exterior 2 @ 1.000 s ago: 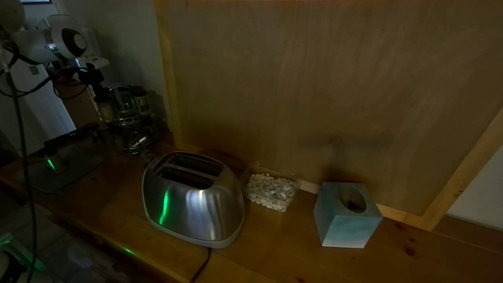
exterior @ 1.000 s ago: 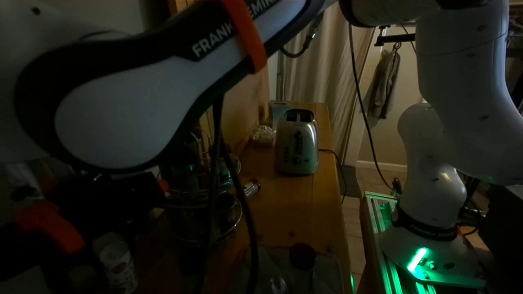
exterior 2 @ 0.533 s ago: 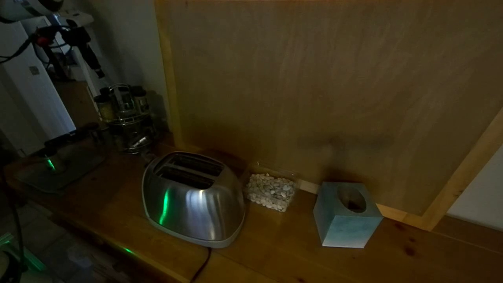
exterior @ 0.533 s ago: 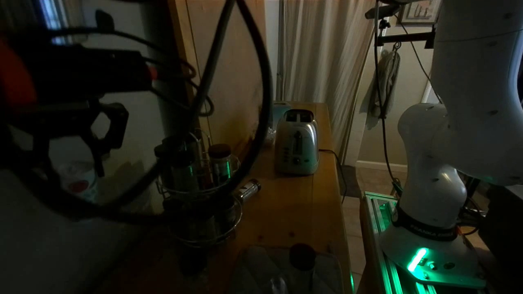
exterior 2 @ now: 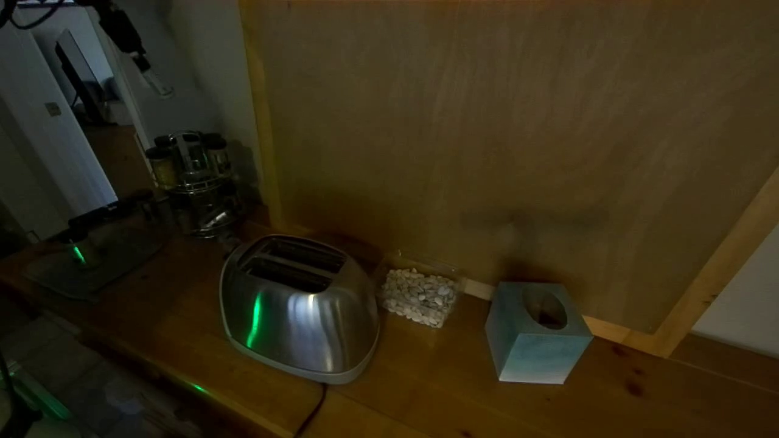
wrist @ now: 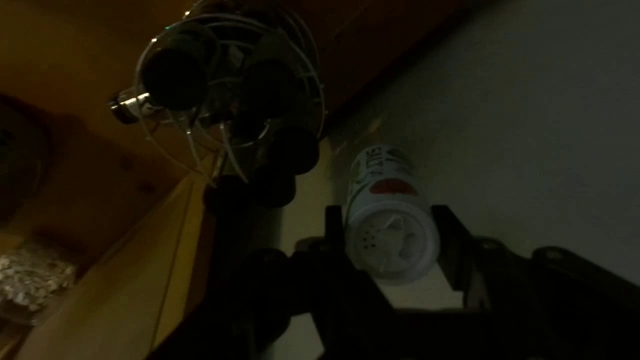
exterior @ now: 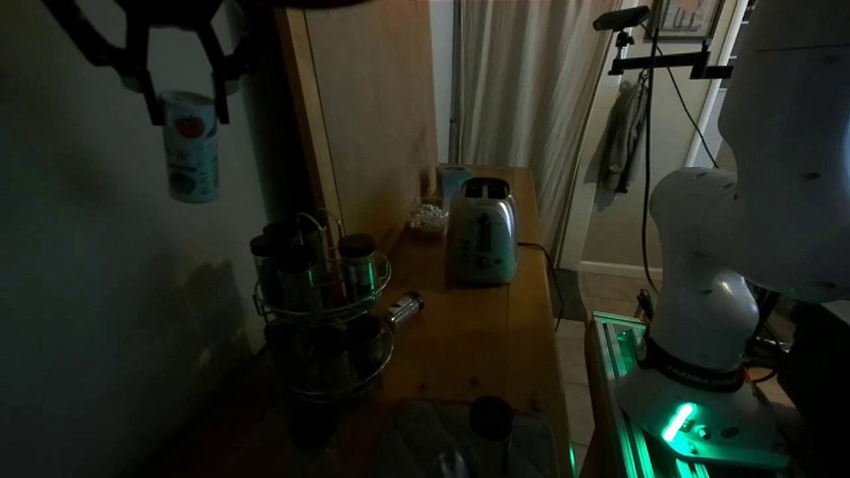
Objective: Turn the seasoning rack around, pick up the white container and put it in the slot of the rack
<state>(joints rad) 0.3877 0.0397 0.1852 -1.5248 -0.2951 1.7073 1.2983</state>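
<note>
1. White with a red patch, the container hangs in mid-air, well above the table, higher than the rack and apart from it.
2. SALT can be read on its side in the wrist view.
3. The gripper has its 2 fingers spread only to the container's width, clasping it near its top from opposite sides.
4. Done, by my judgement: the container is picked up, and the grasp looks firm enough to carry it.
5. Uncertain: turning the rack. Nothing about how it stands tells whether that step is finished.
6. Left: bring the container over the rack, line it up with a free slot, lower it, release it and back away.
7. Dark jars stand at both levels of the rack; the gloom hides which slot is free, so finding it is probably the hardest part.
</note>
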